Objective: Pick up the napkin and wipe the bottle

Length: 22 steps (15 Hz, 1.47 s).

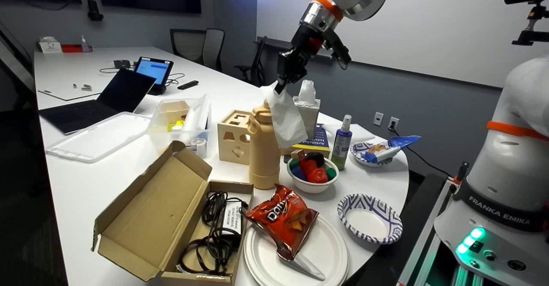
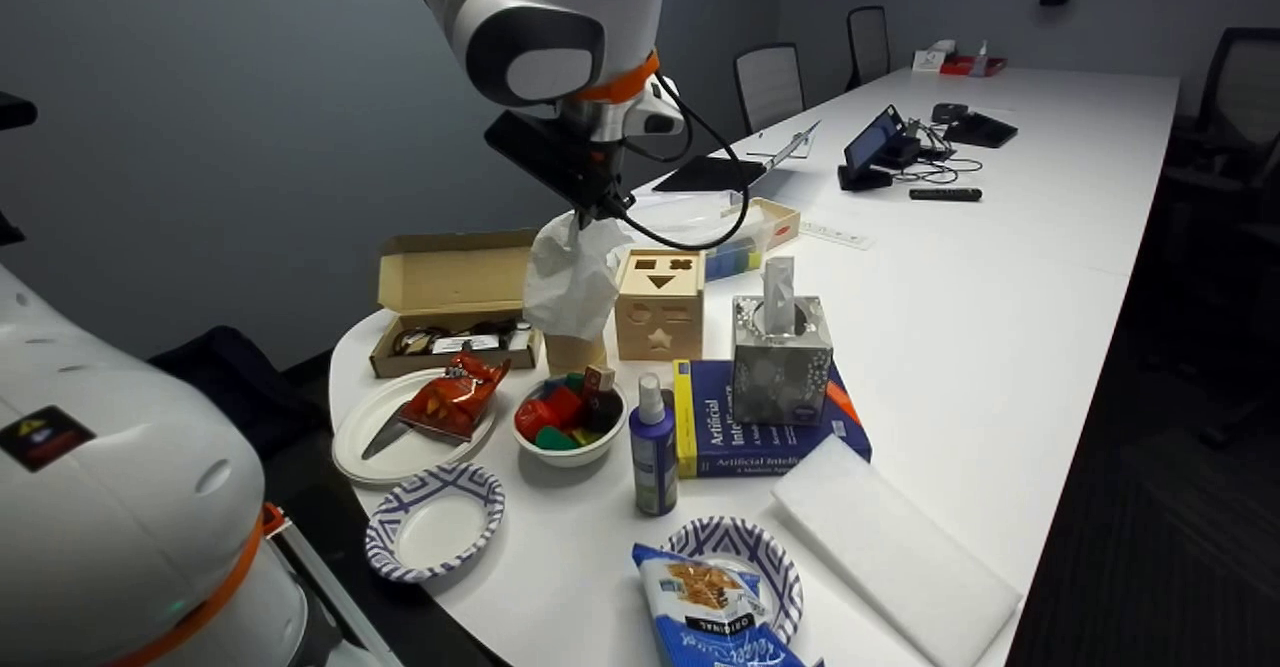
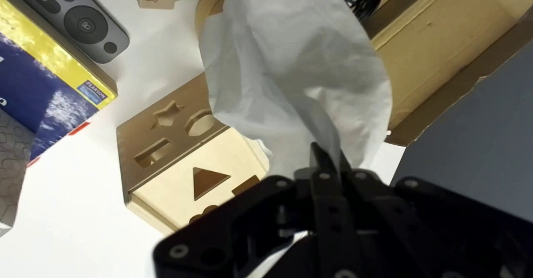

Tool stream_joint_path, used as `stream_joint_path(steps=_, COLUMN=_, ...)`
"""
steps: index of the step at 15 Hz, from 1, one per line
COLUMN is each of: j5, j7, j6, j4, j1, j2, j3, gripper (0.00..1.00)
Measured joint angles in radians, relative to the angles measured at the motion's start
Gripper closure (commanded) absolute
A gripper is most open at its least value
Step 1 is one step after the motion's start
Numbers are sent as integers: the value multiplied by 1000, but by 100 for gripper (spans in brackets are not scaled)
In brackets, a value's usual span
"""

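Observation:
The napkin (image 1: 288, 121) is thin, white and crumpled. It hangs from my gripper (image 1: 281, 85), which is shut on its upper part. The tan bottle (image 1: 263, 155) stands upright on the table, and the napkin hangs along its upper side. I cannot tell whether they touch. In an exterior view the napkin (image 2: 570, 282) covers most of the bottle (image 2: 575, 354), with my gripper (image 2: 590, 215) above. In the wrist view the fingertips (image 3: 329, 157) pinch a fold of the napkin (image 3: 291, 61), which hides the bottle except for a tan curved part (image 3: 206, 9).
A wooden shape box (image 1: 233, 138) stands beside the bottle. A bowl of blocks (image 1: 313, 186), a chip bag (image 1: 283, 217) on plates and an open cardboard box (image 1: 150, 217) are near its base. A tissue box (image 2: 782, 377) on a book (image 2: 715, 417) and a purple spray bottle (image 2: 654, 452) stand nearby.

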Motion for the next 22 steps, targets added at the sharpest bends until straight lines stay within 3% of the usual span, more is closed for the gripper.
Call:
stream_joint_path(steps=7, j5=16, j7=-30, j6=73, j4=34, j1=-25, j2=74, j3=14, gripper=100)
stream_joint_path(steps=13, j5=87, j7=-105, j6=-9, j4=41, j1=-25, j2=72, j3=35, gripper=100)
stream_joint_path(steps=22, j5=168, j7=-206, j6=-16, j4=43, j1=-25, j2=49, j3=67, gripper=100)
